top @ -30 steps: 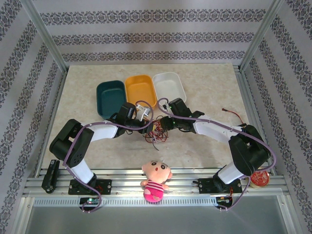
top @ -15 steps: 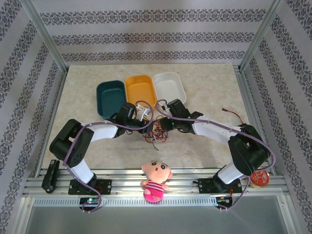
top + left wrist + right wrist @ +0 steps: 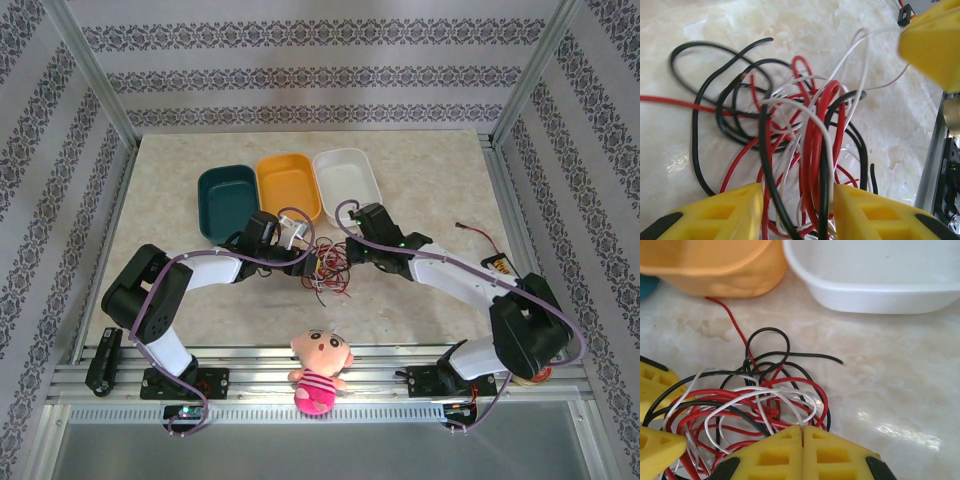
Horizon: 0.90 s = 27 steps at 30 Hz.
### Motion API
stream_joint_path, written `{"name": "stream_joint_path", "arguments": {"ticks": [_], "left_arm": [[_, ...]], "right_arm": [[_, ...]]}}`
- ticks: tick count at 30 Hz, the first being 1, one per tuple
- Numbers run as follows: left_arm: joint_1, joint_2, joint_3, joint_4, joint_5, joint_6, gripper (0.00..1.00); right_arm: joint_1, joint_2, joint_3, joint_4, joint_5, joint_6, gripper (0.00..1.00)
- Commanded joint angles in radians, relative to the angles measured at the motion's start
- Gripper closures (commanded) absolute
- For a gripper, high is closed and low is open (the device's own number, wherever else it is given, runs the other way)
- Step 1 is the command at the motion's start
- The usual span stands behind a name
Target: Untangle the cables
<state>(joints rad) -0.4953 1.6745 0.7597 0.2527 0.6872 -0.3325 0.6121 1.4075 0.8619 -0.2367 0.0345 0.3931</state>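
Observation:
The cables point(image 3: 326, 266) are a tangle of thin red, black and white loops on the marble table, between the two grippers. In the left wrist view the cables point(image 3: 810, 135) run through the gap between my left gripper's point(image 3: 797, 200) yellow fingers, which stand apart. My left gripper point(image 3: 305, 262) sits at the tangle's left edge. My right gripper point(image 3: 345, 250) is at its right edge. In the right wrist view the right gripper point(image 3: 802, 429) is shut, and a white cable point(image 3: 790, 407) runs into the seam between its fingers. The rest of the cables point(image 3: 755, 400) lie just beyond.
Teal tray point(image 3: 228, 200), orange tray point(image 3: 288, 183) and white tray point(image 3: 347, 175) stand in a row behind the tangle. A plush doll point(image 3: 320, 372) sits on the front rail. One separate cable point(image 3: 480, 236) lies at the far right, near a small black box.
My right gripper has closed on a white cable and drawn back to the right, spreading the tangle. The left gripper's fingers have parted; that arm stays in place.

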Motion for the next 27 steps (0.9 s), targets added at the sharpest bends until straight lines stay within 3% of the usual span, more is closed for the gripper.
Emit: {"name": "stream_joint_path", "arguments": {"ticks": [1,5,13,16,21,27], "left_arm": [[0.012,-0.032,-0.008,-0.038,-0.021,0.015,0.59],[0.011,-0.053,-0.016,-0.033,-0.029,0.001,0.64],[0.01,-0.14,-0.04,-0.028,-0.073,-0.027,0.85],[0.01,-0.151,-0.038,-0.038,-0.071,-0.021,0.91],[0.011,-0.148,-0.034,-0.052,-0.059,-0.016,0.92],[0.011,-0.178,-0.058,0.008,-0.018,0.014,1.0]], "right_arm": [[-0.011,-0.052,-0.027,-0.016,0.023,0.05,1.0],[-0.011,-0.07,-0.028,-0.033,0.0,0.066,1.0],[-0.01,-0.061,-0.055,-0.036,-0.038,0.093,1.0],[-0.006,-0.053,-0.054,-0.033,-0.052,0.097,0.87],[0.01,-0.058,-0.034,-0.04,-0.077,0.105,0.72],[0.024,-0.088,-0.007,-0.017,-0.138,0.103,0.66]]}}
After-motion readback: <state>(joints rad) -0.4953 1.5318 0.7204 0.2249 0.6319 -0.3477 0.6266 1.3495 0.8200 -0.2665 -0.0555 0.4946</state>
